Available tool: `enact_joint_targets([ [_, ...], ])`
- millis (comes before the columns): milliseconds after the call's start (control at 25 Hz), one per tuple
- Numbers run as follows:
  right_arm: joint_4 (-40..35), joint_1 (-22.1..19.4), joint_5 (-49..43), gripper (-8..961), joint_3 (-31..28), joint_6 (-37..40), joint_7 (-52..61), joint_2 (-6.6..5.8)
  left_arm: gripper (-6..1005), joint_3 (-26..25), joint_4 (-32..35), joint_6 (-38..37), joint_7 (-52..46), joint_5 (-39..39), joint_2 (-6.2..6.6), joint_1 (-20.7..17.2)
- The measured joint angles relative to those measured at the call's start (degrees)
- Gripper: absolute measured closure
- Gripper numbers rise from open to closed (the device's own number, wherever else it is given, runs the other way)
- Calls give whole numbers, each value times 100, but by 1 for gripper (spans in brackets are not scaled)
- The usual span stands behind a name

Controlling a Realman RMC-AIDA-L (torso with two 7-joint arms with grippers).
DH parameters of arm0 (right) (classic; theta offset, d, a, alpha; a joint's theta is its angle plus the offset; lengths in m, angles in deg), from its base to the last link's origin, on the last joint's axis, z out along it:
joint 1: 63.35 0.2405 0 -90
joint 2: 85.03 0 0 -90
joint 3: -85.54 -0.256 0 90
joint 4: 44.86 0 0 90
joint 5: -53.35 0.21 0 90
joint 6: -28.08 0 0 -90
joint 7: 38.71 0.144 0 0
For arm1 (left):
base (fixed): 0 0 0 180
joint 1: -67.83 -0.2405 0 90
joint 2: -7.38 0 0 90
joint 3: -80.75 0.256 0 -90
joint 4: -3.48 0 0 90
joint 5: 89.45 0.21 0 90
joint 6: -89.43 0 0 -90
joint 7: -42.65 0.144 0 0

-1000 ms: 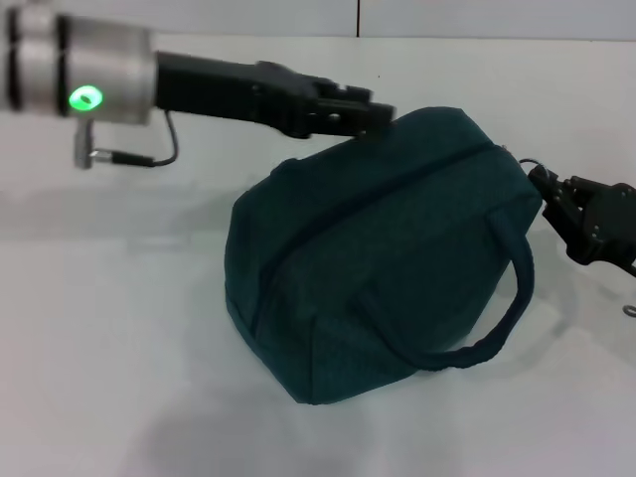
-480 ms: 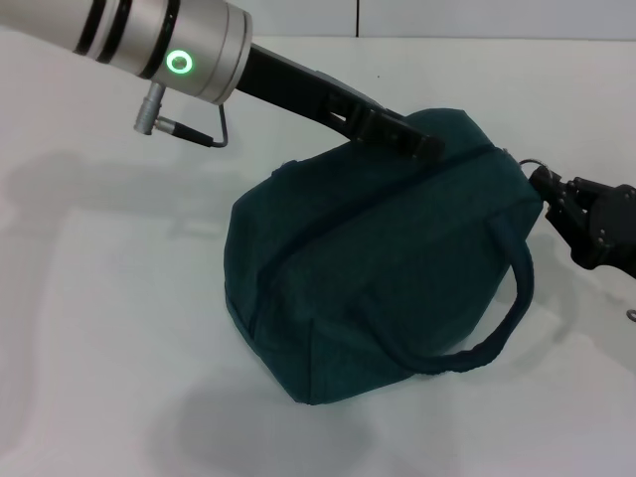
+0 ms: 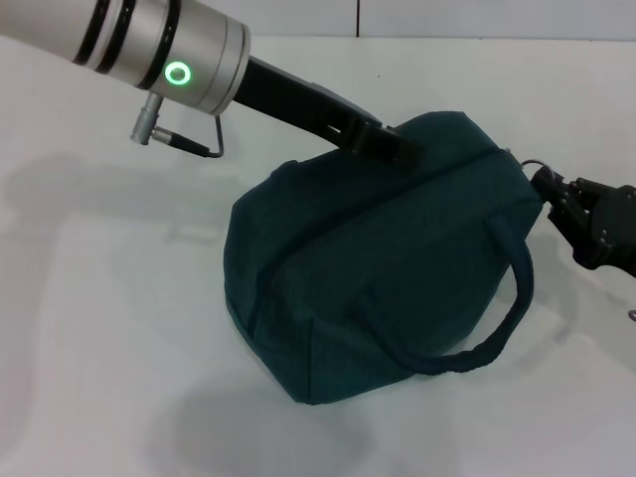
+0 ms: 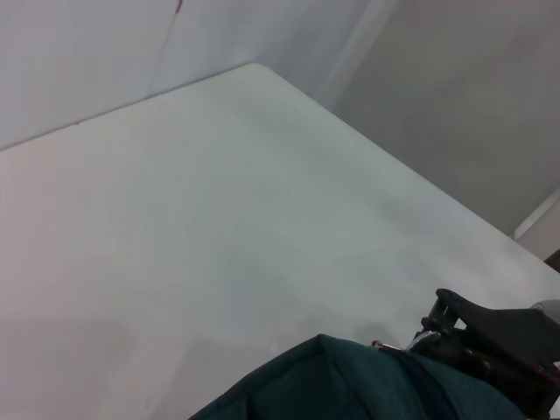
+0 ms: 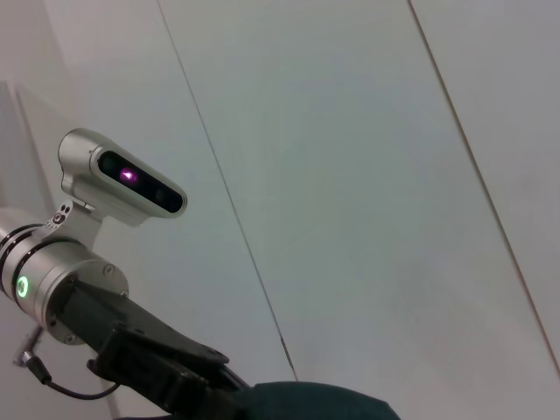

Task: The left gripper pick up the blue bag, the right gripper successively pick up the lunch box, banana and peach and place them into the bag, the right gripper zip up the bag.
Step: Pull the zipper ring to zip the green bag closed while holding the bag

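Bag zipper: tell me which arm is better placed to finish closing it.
Right. The right gripper sits at the bag end where the zipper pull ring shows. The left gripper rests on the bag's top far edge, seemingly steadying it, so it is probably less free.

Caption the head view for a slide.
Left gripper on top of the zipped blue bag; right gripper at its zipper end.
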Motion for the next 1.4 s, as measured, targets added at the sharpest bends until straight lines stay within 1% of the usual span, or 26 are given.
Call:
enact_joint_targets([
  [200,29,-7,23,872,-42,-10,0,-3,713,0,14,-120,0,-53,5,-40],
  [440,91,-10,98,871,-155,-204,-36,-20,931,-10,29,-410,6,-90,24,-34],
  [720,134,79,73,869,-139,-528,-50,-8,945,-48,32,-575,5,-128,30,-25],
  [1040,140,190,55,867,121,-948,-52,1,944,-60,31,-646,12,-483,136,-27],
  [1200,141,225,55,866,220,-1092,-52,1,944,-76,19,-647,11,-539,182,-28],
  [1400,141,238,55,865,274,-1203,-52,1,944,-142,12,-653,12,-577,194,-27],
])
